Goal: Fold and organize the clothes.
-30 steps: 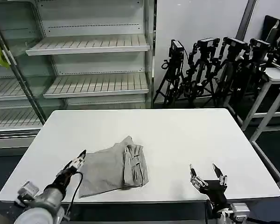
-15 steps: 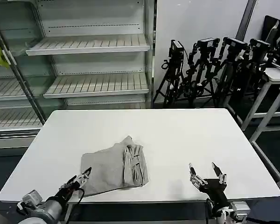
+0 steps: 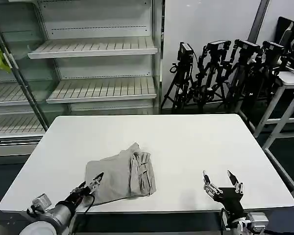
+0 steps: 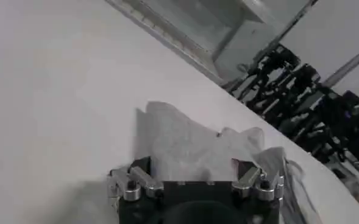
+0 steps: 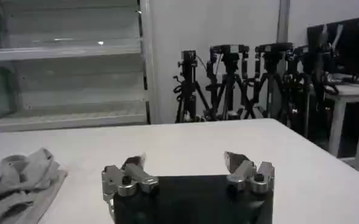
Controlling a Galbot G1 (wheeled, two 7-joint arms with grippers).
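So the grey T-shirt (image 3: 120, 175) is sitting in a rough, half-folded bundle on the white table (image 3: 186, 142), toward the near edge and closer to my left side than the middle. One half lies fairly flat, the other is bunched into a ridge of wrinkles along the side nearer the table's centre. It looks like thin, floppy cotton, so my guess is it weighs next to nothing, won't hold any shape by itself, and will drag and crumple if I pull from just one spot. If it were up to me I'd grab it at a hem corner or along a flat edge, not in that wrinkly lump, since pinching the lump probably catches several layers at once. My left gripper (image 3: 91, 184) is low by the near edge of the table, right at the shirt's near corner, fingers spread apart with nothing between them; from my left wrist camera the cloth (image 4: 191, 146) lies just ahead of the open jaws. Can't tell for sure whether a fingertip is touching fabric. My right gripper (image 3: 222, 183) is well away from the shirt near the near right corner of the table, fingers also spread, holding nothing, just waiting.
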